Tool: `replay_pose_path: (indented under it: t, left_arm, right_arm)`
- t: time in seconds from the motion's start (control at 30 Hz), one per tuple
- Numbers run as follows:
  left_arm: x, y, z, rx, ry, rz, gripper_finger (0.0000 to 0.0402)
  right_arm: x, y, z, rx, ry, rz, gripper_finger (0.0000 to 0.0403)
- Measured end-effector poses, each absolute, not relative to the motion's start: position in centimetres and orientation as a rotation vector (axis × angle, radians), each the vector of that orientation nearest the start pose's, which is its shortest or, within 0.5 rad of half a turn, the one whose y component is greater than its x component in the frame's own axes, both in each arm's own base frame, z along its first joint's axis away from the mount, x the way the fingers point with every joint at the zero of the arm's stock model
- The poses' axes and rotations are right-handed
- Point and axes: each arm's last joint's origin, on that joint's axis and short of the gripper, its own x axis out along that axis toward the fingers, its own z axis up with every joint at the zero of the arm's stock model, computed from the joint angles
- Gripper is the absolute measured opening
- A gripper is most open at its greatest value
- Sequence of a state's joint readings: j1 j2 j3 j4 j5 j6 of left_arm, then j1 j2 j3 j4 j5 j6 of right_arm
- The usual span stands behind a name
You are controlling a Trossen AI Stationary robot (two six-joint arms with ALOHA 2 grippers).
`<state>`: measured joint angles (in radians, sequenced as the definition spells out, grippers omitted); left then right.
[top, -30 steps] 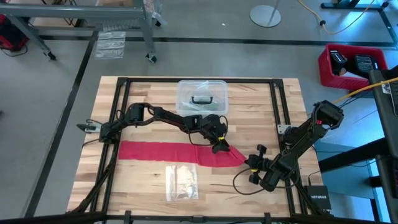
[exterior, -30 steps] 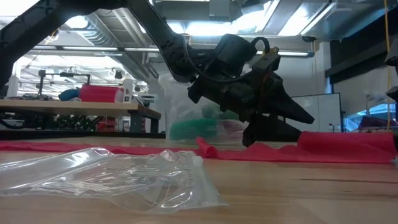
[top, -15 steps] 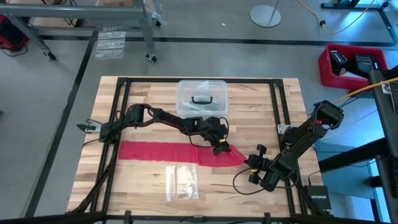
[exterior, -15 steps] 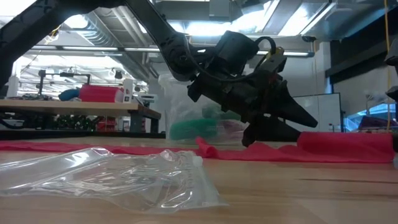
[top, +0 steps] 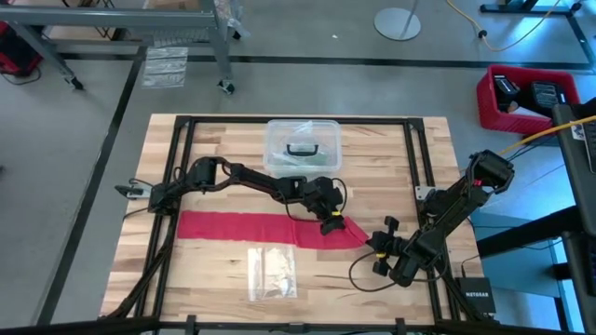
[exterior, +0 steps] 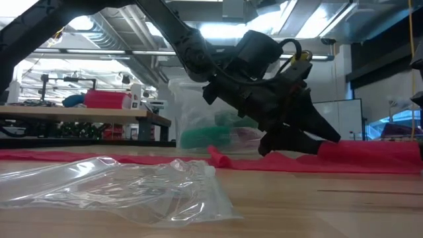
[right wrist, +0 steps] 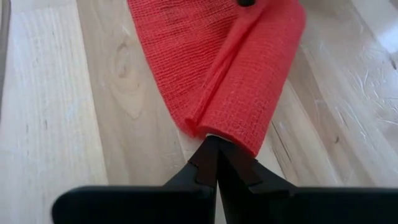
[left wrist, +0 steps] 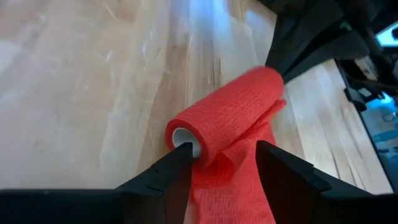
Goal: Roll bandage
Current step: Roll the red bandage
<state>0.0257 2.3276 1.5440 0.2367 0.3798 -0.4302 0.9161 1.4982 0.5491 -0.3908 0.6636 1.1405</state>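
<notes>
Your left hand [left wrist: 217,155] sits partly open at one end of the bandage [left wrist: 227,115] roll on the bench [top: 223,270]. Your right hand [right wrist: 217,158], fingers closed together, touches the roll's other end.

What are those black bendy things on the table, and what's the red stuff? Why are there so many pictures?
They are two robot arms, filmed by four cameras: one above, one at table height, one on each wrist. The red stuff is a bandage, partly rolled up at one end. The left end effector is open, its fingers either side of the roll's end. The right end effector is shut, its tip poking into the roll's other end. Also on the wooden table are a clear plastic bag and a clear box with a black handle.
</notes>
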Motion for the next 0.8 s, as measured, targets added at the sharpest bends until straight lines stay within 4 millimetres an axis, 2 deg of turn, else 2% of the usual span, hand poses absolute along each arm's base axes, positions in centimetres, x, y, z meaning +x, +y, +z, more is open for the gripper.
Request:
replay_pose_path:
  t: [0.47,0.67,0.8]
  left_arm:
    - [50.0,0.2,12.0,-0.474,0.558,-0.25,0.0169]
    - [50.1,-0.4,12.5,-0.497,0.541,-0.402,0.0169]
    - [50.2,-0.8,13.0,-0.486,0.503,-0.433,0.0169]
  right_arm:
    - [14.4,15.8,11.5,0.081,0.873,-0.311,0.001]
    - [14.4,15.8,11.5,0.068,0.872,-0.307,0.001]
    - [14.4,15.8,11.5,0.039,0.875,-0.293,0.001]
